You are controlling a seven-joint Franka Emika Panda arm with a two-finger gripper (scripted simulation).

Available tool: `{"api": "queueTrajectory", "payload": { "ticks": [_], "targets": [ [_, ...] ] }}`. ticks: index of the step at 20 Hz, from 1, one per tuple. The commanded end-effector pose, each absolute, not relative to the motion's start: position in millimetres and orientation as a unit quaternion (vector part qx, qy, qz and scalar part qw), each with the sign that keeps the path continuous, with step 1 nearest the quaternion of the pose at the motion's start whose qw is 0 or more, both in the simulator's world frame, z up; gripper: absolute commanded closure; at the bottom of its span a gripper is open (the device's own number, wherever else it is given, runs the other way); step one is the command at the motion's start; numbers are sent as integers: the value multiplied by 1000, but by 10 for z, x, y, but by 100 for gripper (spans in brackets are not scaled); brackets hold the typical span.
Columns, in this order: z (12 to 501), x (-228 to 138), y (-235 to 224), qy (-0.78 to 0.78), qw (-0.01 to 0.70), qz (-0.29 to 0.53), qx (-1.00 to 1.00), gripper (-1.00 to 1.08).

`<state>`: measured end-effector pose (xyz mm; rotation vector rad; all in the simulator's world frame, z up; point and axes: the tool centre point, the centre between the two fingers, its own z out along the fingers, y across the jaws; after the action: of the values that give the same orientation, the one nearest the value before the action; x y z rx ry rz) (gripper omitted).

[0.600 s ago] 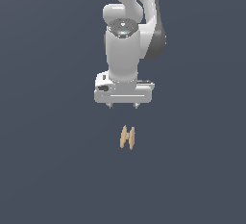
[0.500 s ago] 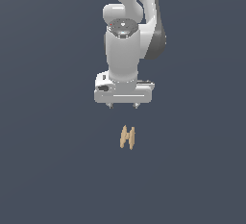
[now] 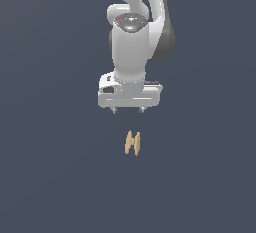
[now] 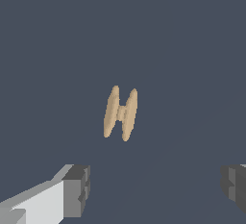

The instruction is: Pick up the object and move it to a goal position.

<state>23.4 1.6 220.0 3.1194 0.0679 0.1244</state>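
Note:
The object (image 3: 132,143) is a small tan piece of two slim pointed bars joined in an "H". It lies on the dark grey floor, below the gripper in the exterior view. It also shows in the middle of the wrist view (image 4: 121,113). My white-grey gripper (image 3: 128,110) hangs above and just behind it, pointing down, apart from it. The two fingertips (image 4: 77,189) stand wide apart in the wrist view with nothing between them. The gripper is open and empty.
A plain dark grey floor (image 3: 50,177) fills both views. The white arm (image 3: 135,32) rises out of the top of the exterior view. No goal marker shows.

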Motion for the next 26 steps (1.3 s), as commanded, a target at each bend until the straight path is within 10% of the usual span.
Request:
{"api": "queueTrajectory", "payload": {
  "ticks": [1,26],
  "targets": [
    [2193,236,15,22,10,40,999,-92],
    [812,574,219,-65,0,3,998,-92]
  ]
}}
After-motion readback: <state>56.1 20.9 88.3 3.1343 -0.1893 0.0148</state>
